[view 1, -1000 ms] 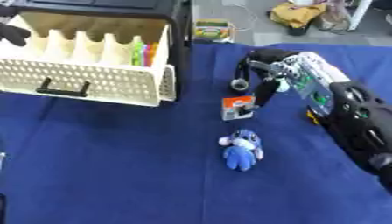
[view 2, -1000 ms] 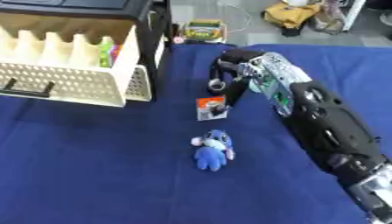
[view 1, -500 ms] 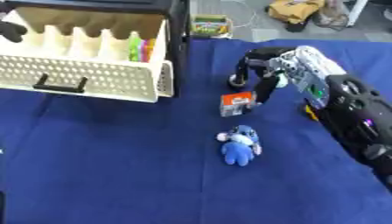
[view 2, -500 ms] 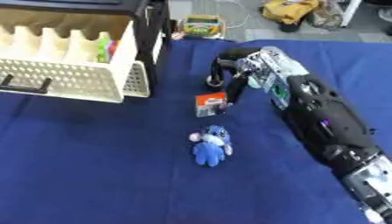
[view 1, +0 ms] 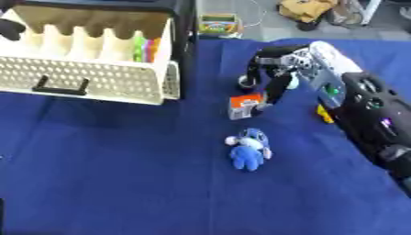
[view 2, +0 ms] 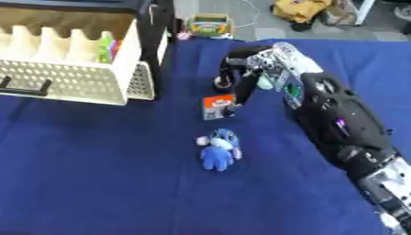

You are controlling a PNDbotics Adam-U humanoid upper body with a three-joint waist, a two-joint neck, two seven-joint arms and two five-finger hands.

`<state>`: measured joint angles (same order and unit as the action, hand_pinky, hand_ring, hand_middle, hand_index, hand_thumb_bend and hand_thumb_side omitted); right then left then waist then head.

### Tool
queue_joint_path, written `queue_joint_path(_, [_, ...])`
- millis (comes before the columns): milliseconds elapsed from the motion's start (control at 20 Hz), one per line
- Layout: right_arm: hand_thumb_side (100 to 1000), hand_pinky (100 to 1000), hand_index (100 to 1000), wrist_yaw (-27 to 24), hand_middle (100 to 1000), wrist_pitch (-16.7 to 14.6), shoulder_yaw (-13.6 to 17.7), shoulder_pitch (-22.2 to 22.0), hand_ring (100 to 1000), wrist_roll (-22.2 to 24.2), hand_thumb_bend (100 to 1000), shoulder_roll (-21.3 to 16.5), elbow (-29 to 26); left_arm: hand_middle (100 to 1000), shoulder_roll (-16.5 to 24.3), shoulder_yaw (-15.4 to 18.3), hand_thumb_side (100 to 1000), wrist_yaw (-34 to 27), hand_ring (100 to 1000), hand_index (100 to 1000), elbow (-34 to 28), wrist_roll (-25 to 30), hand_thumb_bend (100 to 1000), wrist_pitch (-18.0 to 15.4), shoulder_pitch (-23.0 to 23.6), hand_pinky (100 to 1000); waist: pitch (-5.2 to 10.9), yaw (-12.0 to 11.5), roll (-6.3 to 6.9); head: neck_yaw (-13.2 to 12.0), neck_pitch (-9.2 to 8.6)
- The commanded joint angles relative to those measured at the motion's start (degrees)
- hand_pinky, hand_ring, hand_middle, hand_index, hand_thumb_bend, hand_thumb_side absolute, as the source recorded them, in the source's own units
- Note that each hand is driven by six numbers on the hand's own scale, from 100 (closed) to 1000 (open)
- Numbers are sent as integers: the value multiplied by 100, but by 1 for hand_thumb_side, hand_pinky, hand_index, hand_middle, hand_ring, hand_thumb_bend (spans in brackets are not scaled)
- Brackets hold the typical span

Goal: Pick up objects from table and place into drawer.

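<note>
Right hand [view 1: 277, 75] over small orange-and-white box [view 1: 244, 106] on blue cloth, fingers curled down, tips at its right edge, holding nothing. Straddle box before pinching; pulled-out cream perforated drawer [view 1: 88, 82] sits left.

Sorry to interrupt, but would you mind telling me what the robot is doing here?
It is clearing a blue-covered table into the cream drawer, which stands pulled open at the left. The right hand is reaching down, fingers curled, over a small orange and white box, apparently touching it but not lifting it. A blue plush toy lies just in front of the box, untouched. The left hand is out of view.
</note>
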<state>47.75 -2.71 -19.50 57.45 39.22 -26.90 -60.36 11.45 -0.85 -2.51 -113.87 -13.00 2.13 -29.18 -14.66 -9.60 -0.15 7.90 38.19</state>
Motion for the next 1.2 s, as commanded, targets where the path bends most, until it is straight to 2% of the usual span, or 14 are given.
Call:
queue_joint_path(50, [309,100,665,-42,539,44,64,108,241,-28,676,-95,-53,500,24,44,1000,-27,385,819,-72,28,100,-6,-38,550,131,-10,18,30,23])
queue_joint_path(500, [309,100,673,-129,548,131,55,88,230,-39,664,2,39,500,-3,57,1000,-33,387,818,-72,24,100,-6,-35,549,137,-30,23,123,57])
queue_joint_path(950, [176,100,724,-524,583,165,12,34,215,288,583,52,45,501,-22,62,1000,-43,383,816,-72,41,100,-24,-43,547,141,-57,30,152,26])
queue_joint_path(1200, [147,100,726,-562,591,141,26,42,226,458,536,63,75,499,-28,66,1000,-49,365,814,-72,46,100,-28,-47,520,133,-73,27,163,2])
